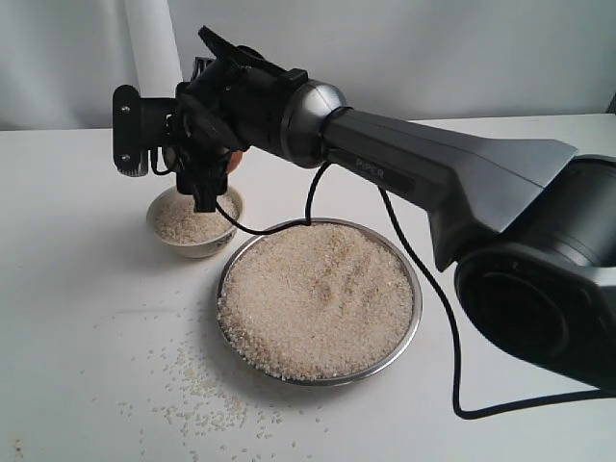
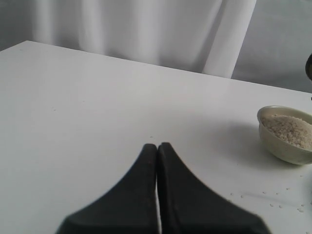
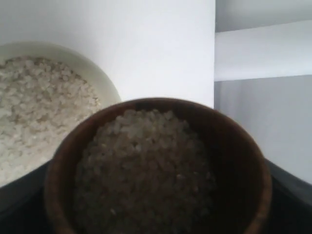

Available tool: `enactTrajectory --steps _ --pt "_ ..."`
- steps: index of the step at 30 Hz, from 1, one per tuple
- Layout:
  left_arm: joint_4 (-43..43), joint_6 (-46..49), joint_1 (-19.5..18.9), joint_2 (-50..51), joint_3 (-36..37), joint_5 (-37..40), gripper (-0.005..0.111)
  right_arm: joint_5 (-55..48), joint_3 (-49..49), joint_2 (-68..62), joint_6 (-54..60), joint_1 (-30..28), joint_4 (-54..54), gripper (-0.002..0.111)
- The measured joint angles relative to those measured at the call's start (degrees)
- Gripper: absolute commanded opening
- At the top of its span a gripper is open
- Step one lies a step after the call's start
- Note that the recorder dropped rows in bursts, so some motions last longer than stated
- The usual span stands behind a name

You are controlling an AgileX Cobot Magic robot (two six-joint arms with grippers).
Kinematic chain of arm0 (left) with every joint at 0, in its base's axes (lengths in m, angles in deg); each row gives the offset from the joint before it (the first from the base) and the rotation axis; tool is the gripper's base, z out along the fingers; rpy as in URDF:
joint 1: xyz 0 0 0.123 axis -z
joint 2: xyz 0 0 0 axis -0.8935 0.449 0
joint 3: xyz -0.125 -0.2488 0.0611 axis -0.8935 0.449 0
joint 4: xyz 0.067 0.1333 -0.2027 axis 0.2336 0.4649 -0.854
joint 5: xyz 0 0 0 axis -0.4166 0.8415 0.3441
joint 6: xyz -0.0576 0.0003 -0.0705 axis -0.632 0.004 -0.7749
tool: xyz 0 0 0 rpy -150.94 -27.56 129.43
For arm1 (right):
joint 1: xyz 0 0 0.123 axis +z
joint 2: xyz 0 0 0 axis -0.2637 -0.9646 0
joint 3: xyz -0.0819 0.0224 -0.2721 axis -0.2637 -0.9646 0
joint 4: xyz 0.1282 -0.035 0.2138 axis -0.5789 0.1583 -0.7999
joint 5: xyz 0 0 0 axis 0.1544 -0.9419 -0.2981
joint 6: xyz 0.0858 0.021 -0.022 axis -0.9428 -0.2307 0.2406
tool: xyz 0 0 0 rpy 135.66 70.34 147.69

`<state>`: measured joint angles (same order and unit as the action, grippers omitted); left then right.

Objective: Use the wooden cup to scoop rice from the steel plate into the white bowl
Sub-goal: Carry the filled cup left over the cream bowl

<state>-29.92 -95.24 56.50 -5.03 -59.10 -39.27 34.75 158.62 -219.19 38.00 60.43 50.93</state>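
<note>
The steel plate (image 1: 415,289) sits mid-table, heaped with rice (image 1: 318,298). Behind and to its left stands the white bowl (image 1: 197,247), partly filled with rice (image 1: 188,221). My right gripper (image 1: 217,168) has reached across and hovers just above the bowl, shut on the wooden cup (image 1: 234,161), which is mostly hidden by the fingers in the exterior view. The right wrist view shows the wooden cup (image 3: 243,161) upright and full of rice (image 3: 146,165), with the white bowl (image 3: 105,78) beneath it. My left gripper (image 2: 157,146) is shut on nothing, well above bare table, with the white bowl (image 2: 280,148) off to one side.
Loose grains (image 1: 192,385) are scattered on the table in front of the bowl and left of the plate. A black cable (image 1: 452,337) hangs from the right arm across the plate's right side. A white post (image 1: 154,43) stands behind the bowl.
</note>
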Motion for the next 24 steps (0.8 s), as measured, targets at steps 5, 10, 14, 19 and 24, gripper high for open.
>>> enactTrajectory --steps 5,10,14,19,24 --pt "0.00 0.00 0.00 0.00 0.00 0.00 0.000 2.84 0.00 0.00 0.00 0.00 1.85 0.000" --pt "0.00 0.00 0.00 0.00 0.00 0.00 0.000 3.41 0.00 -0.03 0.11 0.00 5.75 0.000" --pt "0.00 0.00 0.00 0.00 0.00 0.00 0.000 4.44 0.00 -0.35 0.11 0.00 6.89 0.000" --pt "0.00 0.00 0.00 0.00 0.00 0.00 0.000 4.86 0.00 -1.38 1.77 0.37 9.16 0.000" --pt "0.00 0.00 0.00 0.00 0.00 0.00 0.000 4.86 0.00 -2.86 4.13 0.99 11.01 0.000"
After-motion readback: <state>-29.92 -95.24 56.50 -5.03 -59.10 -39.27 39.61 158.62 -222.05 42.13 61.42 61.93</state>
